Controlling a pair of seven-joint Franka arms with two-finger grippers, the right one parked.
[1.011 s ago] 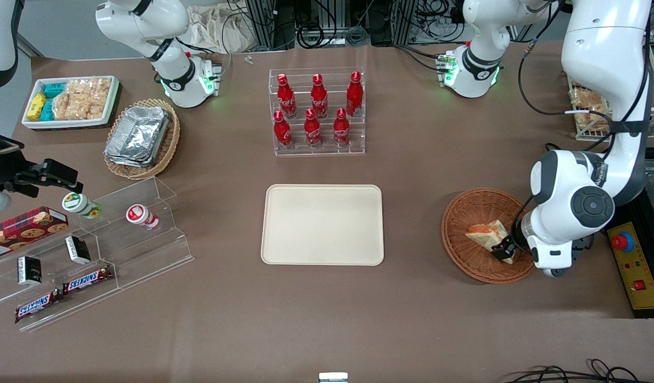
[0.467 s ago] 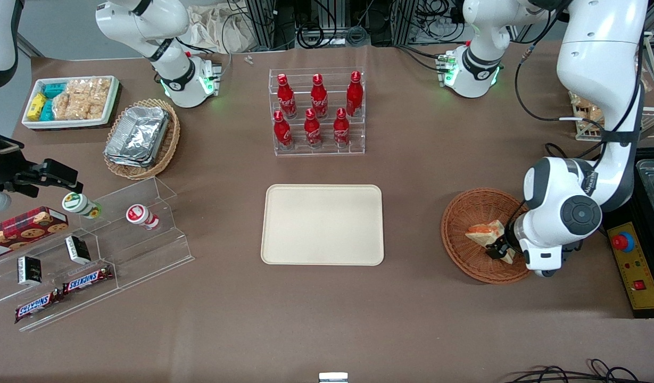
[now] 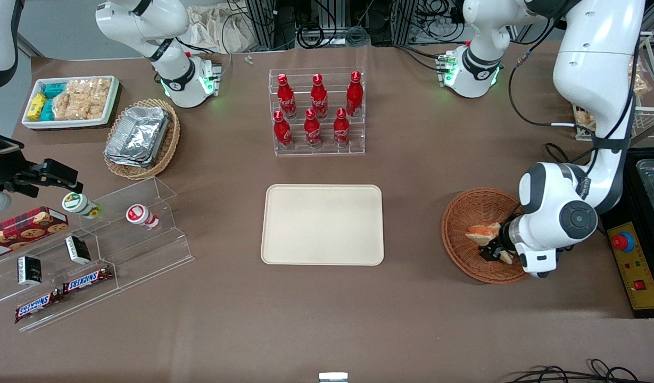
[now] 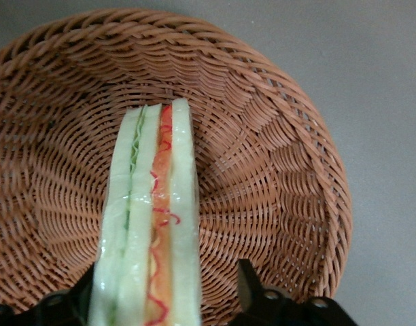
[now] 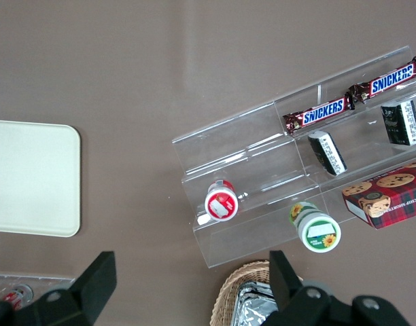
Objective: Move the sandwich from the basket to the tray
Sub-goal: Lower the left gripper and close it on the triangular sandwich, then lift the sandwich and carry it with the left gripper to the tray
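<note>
Front view: I have the gripper [image 3: 494, 251] down inside the round brown basket [image 3: 460, 223], at the working arm's end of the table, with the sandwich [image 3: 483, 232] between its still-open fingers. One end of the wedge sticks out from the gripper toward the tray, orange filling showing on top. The sandwich still rests in the basket.

Wrist camera on the working arm: sandwich [image 4: 150, 224] seen edge-on, pale bread slices with a green layer and a red-orange layer running lengthwise. Black fingers [image 4: 252, 288] sit on either side of it, not yet closed on the bread. Basket [image 4: 276, 156] weave fills the view around and beneath it.

Cream tray [image 3: 322, 224] lies flat mid-table, well apart from the basket, nothing on it. Farther from the front camera than the tray, a clear rack holds six red bottles [image 3: 317, 109]. Toward the parked arm's end: a tan oval basket with foil containers [image 3: 138, 135], a white bin of snack packets [image 3: 71, 101], and a clear stepped stand [image 3: 108, 250] with small cups, chocolate bars and a cookie box
</note>
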